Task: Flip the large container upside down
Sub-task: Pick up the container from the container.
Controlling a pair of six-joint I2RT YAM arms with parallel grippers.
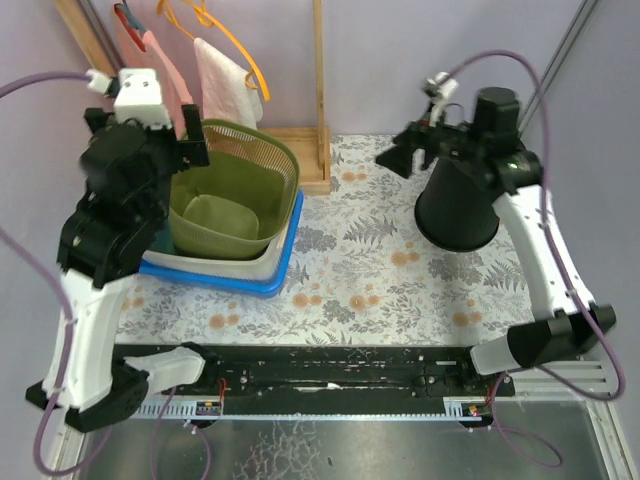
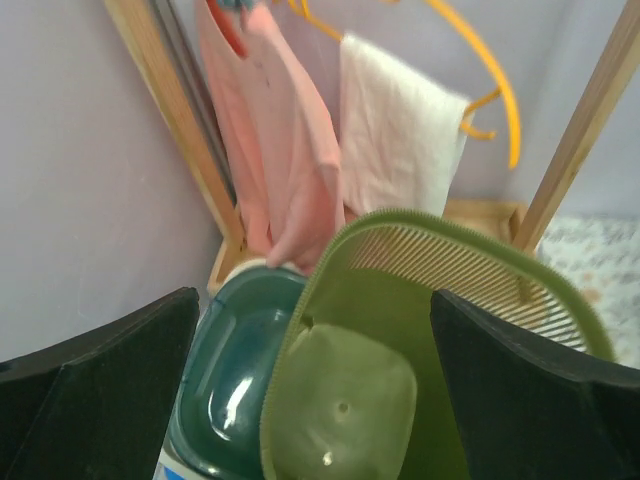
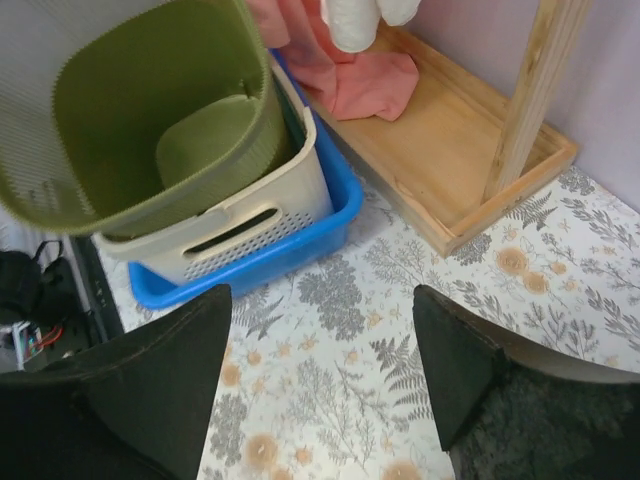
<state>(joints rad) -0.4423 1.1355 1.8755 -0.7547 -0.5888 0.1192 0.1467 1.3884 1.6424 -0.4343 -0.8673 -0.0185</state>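
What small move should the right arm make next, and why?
Probably lift the right gripper straight up, away from the black container. Its jaws stand open with nothing between them, and the container seems to stand wide end down on the table just beneath, so a bump could tip it.

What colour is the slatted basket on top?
Olive green; the basket shows best in the right wrist view.

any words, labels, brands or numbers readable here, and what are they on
None readable. No lettering shows on the green basket, white basket, blue tray, black container or floral tablecloth.
Small coloured bits on the base rail are too small to tell.
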